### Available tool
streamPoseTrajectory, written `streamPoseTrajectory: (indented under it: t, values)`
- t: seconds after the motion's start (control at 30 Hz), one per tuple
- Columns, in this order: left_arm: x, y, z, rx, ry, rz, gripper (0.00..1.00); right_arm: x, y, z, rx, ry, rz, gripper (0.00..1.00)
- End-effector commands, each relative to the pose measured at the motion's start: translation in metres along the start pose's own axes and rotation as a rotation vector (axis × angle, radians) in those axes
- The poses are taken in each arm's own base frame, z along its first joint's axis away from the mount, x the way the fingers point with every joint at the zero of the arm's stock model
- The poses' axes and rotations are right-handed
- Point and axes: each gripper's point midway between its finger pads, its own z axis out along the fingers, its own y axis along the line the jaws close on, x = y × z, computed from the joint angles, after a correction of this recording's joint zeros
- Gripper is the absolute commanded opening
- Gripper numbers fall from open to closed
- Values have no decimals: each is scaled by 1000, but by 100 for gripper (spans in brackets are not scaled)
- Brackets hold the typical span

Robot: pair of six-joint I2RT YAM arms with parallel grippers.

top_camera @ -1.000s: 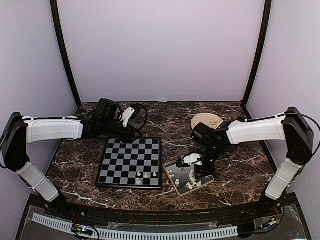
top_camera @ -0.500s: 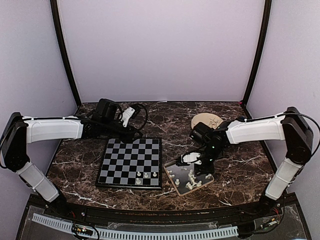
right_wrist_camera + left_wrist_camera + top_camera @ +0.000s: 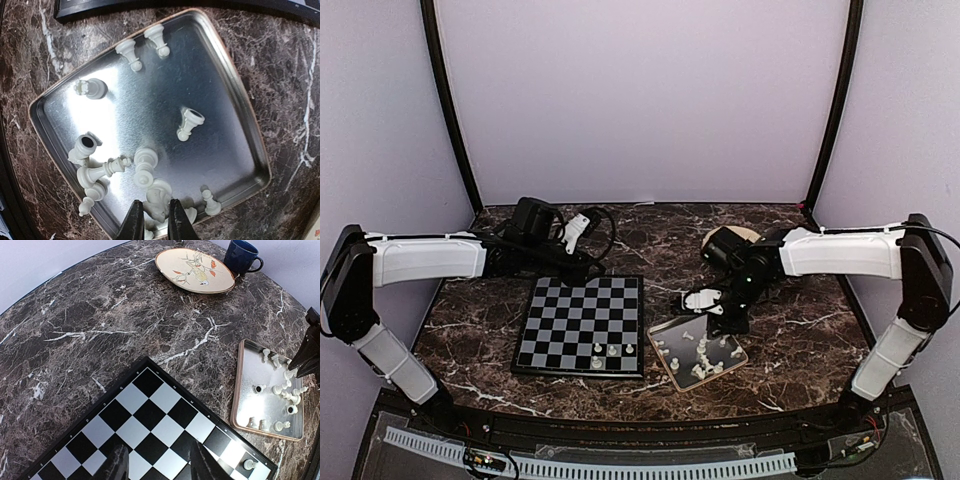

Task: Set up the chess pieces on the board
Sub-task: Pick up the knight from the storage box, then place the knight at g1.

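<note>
In the right wrist view, a square metal tray [image 3: 165,80] on a dark marble table [image 3: 292,75] is seen filling the frame. Cream chess pieces [image 3: 190,122] are scattered in it, most of them heaped toward the lower left. The right gripper [image 3: 155,206] is seen at the bottom centre, its two black fingers [image 3: 133,222] drawn close together and clamped on one cream piece [image 3: 159,196] at the edge of that heap. In the overhead view the tray is placed to the right of the chessboard [image 3: 582,325], just beside its lower right corner, and a few pieces are stood on the board's lower right squares. In the left wrist view the left gripper [image 3: 160,465] is held over the board at the bottom centre, its fingers [image 3: 118,466] well apart with nothing between them. A decorated plate [image 3: 195,270] and a dark blue mug [image 3: 242,257] are seen at the upper right.
</note>
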Motion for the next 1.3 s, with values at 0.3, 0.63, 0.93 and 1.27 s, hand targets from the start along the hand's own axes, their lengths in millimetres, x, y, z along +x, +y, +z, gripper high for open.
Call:
streamPoseTrajectory:
  t: [0.3,0.63,0.93,1.27]
  values:
    - [-21,-4,-21,-8,-62,20,44,-70,-23,-41,43,-114,-43,12]
    - [-27,8,-34,-92,-71,41,44,-148,-5,-16,-37,-141,-143,12]
    - [-35,11,-44,-121,-102,48,44,-189,37,12,-100,-118,-244,12]
    - [-42,35,-60,-278,-142,15,45,-188,60,42,-126,-44,-312,13]
